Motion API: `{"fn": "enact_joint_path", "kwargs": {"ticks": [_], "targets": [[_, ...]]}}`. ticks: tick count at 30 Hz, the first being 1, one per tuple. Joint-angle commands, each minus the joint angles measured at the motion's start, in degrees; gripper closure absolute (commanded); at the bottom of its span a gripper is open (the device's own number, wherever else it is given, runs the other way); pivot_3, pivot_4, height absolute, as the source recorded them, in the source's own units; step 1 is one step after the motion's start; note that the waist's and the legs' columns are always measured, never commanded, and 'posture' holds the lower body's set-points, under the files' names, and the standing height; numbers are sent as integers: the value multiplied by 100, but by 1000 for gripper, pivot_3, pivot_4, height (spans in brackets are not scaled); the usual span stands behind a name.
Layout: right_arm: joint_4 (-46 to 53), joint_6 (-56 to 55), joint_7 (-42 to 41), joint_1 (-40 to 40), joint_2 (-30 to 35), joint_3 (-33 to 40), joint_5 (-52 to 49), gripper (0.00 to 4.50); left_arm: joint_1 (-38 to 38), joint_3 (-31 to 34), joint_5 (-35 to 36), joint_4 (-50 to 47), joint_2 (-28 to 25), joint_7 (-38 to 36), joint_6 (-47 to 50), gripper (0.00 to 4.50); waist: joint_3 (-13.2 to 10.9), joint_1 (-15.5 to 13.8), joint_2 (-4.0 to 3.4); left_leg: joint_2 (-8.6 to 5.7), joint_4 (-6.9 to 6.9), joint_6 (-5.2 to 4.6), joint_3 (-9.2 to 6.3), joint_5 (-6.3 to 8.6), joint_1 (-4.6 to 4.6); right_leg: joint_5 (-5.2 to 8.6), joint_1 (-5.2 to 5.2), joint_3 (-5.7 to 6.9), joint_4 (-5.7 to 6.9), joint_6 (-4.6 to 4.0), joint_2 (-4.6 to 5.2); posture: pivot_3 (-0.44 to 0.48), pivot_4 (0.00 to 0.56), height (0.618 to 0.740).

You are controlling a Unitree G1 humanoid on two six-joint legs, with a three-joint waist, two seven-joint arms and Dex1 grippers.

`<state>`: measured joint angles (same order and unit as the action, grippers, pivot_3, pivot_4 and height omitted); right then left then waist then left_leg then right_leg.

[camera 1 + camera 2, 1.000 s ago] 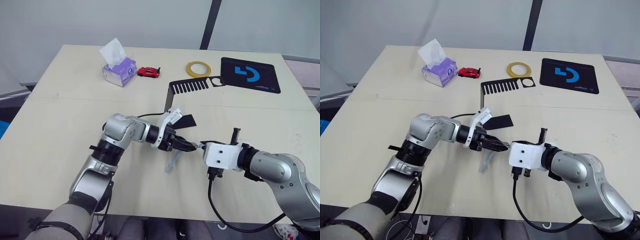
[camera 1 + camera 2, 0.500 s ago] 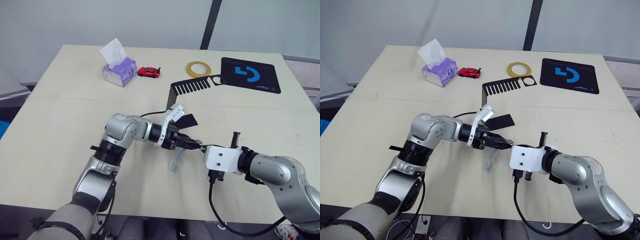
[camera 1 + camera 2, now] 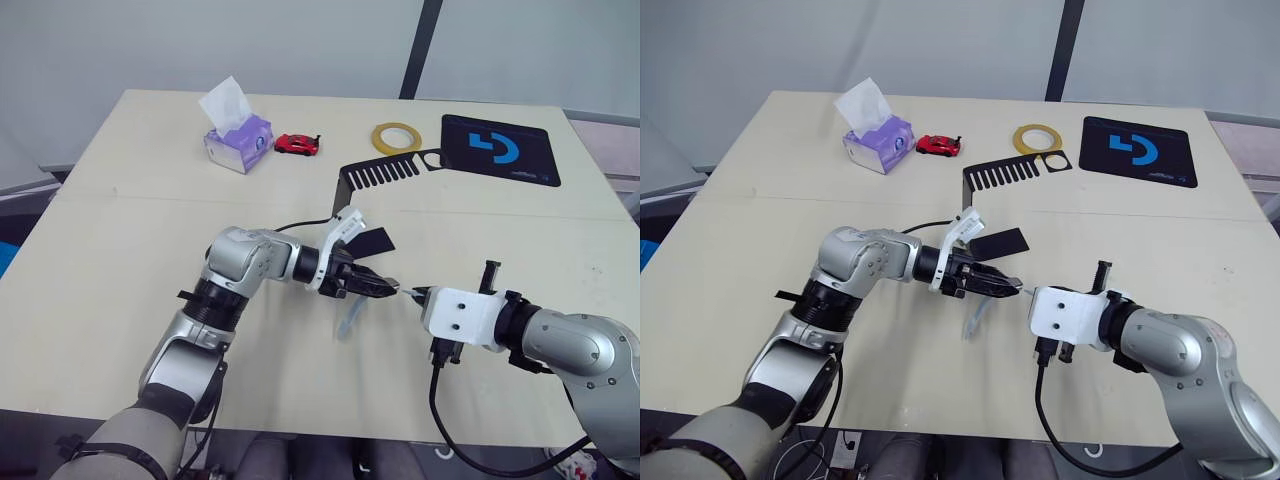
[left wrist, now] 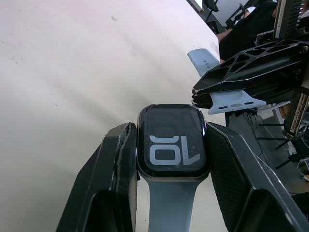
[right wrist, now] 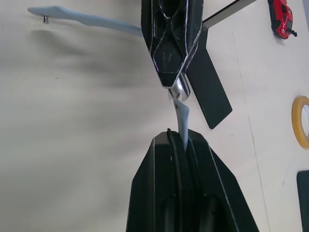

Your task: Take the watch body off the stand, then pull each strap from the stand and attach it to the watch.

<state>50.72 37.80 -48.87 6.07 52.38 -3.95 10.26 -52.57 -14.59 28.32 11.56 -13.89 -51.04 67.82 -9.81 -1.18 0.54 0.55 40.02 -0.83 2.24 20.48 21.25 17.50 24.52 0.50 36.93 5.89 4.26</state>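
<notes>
Pincers meet low over the beige desk (image 3: 120, 260), mid-front. Left pincer (image 4: 169, 159) clamps the small rounded-square watch body (image 4: 173, 142) with its dark screen and white digits, 1 pale grey-blue strap (image 3: 350, 318) dangling from it toward the desk. Right pincer (image 5: 179, 140) is closed on the 2nd pale grey-blue strap (image 5: 182, 116), its free end right at the watch body. Behind them stands the black bent sheet-metal stand (image 3: 385, 173), comb-slotted arm bare.
</notes>
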Motion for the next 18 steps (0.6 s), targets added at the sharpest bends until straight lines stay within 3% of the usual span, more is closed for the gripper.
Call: {"fn": "enact_joint_path", "kwargs": {"ticks": [1, 18], "targets": [[230, -53, 26, 25, 93, 101, -1, 4500, -35, 25, 104, -210, 34, -43, -37, 2802, 0, -1, 0, 0, 0, 0, 0, 0, 0, 0, 0, 0, 0, 0, 0, 0, 150, 738], [-10, -208, 148, 147, 38, -146, 74, 4500, -39, 109, 176, -273, 114, 36, 104, 2802, 0, 0, 0, 0, 0, 0, 0, 0, 0, 0, 0, 0, 0, 0, 0, 0, 150, 738]]}}
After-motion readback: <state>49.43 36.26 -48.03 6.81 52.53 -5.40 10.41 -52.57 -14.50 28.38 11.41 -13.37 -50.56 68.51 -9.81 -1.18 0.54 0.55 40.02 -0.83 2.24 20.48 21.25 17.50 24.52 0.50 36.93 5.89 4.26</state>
